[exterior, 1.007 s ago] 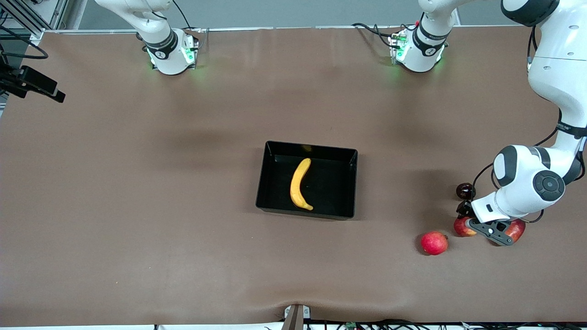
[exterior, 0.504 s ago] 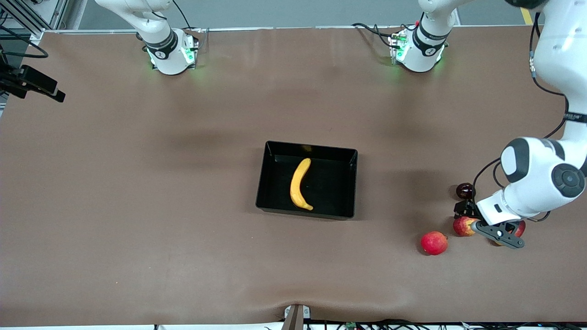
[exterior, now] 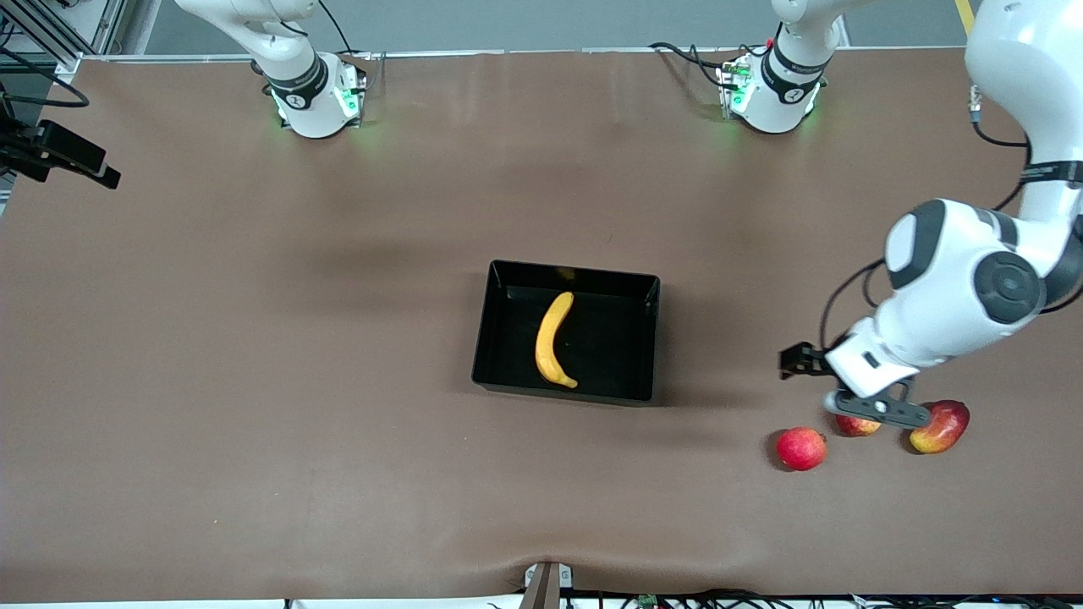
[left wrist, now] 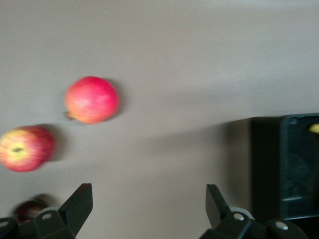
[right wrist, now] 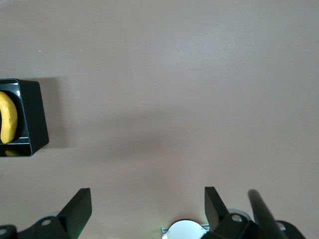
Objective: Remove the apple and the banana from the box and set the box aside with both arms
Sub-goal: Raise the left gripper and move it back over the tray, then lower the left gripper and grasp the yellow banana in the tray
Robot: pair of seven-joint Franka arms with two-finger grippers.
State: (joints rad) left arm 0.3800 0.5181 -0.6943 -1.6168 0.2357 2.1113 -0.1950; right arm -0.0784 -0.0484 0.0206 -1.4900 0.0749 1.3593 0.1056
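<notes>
The glossy black box [exterior: 575, 271] sits mid-table with the yellow banana [exterior: 552, 340] lying in it. The small red apple with yellow streaks [exterior: 857, 425] lies on the table toward the left arm's end, partly under my left gripper [exterior: 876, 410]. That gripper is open and empty in the air. In the left wrist view its gripper [left wrist: 148, 204] has bare table between its fingers; the apple [left wrist: 25, 148] lies off to one side and the box [left wrist: 291, 164] to the other. My right gripper [right wrist: 148, 204] waits open and empty, high over bare table, with the box [right wrist: 35, 114] and banana [right wrist: 7, 122] in view.
A plain pinkish-red round fruit [exterior: 800, 448] and a red-and-yellow mango [exterior: 939, 426] lie on either side of the apple. A small dark fruit [left wrist: 30, 209] shows only in the left wrist view. The right arm's base [right wrist: 184, 230] shows below the right gripper.
My left gripper has risen and shifted from over the apple and mango toward the box. The mango is now uncovered and the arm hides the dark fruit. No fruit has moved.
</notes>
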